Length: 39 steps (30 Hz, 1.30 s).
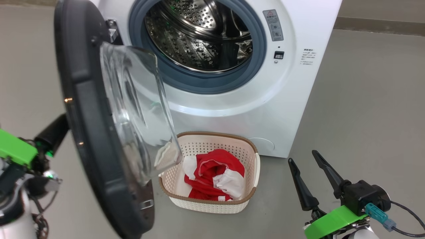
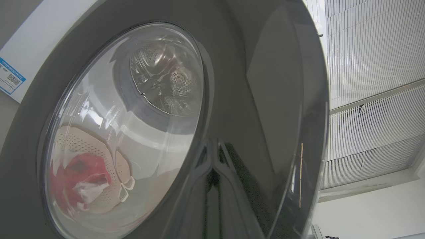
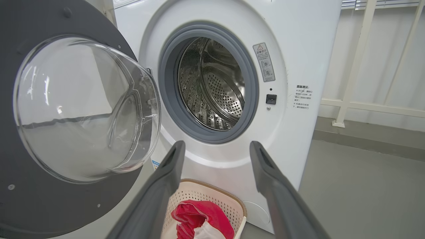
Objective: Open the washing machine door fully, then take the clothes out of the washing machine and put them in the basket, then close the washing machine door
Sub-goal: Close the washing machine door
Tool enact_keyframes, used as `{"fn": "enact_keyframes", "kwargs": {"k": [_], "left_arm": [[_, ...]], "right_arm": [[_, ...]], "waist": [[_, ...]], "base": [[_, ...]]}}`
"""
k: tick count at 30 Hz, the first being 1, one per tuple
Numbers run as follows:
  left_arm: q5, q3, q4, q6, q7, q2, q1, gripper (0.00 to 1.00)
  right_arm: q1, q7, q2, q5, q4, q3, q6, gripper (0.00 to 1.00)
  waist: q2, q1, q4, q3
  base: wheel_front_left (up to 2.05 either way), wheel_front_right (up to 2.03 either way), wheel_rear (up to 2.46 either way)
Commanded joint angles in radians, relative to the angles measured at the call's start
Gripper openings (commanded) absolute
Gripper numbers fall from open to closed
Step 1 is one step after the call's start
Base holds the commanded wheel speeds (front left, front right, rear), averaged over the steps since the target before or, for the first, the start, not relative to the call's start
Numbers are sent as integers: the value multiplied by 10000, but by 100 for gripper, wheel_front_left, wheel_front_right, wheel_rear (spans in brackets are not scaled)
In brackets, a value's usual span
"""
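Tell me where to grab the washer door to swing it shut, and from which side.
Take the washing machine door by its black rim at the free edge near the latch, farthest from the hinge, for leverage. Come from the outer glossy face, on the robot's left, where the left gripper sits: the bulging glass bowl crowds the inner side and looks too smooth to pinch.

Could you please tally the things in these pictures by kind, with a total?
washing machine: 1
washing machine door: 1
basket: 1
heap of clothes: 1
tools: 2, the left tool and the right tool
Total: 6
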Motion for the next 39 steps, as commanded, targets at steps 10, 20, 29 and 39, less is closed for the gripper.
{"fn": "enact_keyframes", "kwargs": {"k": [10, 20, 29, 39], "left_arm": [[-1732, -1647, -1207, 426, -1202, 125, 1111, 0], [-2153, -2148, -1396, 468, -1774, 124, 1502, 0], [-2366, -2123, -1490, 468, -1969, 124, 1742, 0], [-1416, -2010, -1855, -510, -3057, 388, 2077, 100]], "right_arm": [[-104, -65, 19, 33, -164, 239, 65, 100], [-59, -65, 20, 16, -159, 291, 65, 100], [-14, -65, 6, -19, -187, 200, 65, 100], [-23, -65, 12, 11, -208, 166, 65, 100]], "waist": [[0, 0, -408, -221], [0, 0, -588, -285], [0, 0, -630, -267], [0, 0, -605, -231]], "base": [[0, 0, 0], [0, 0, 0], [0, 0, 0], [0, 0, 0]]}}
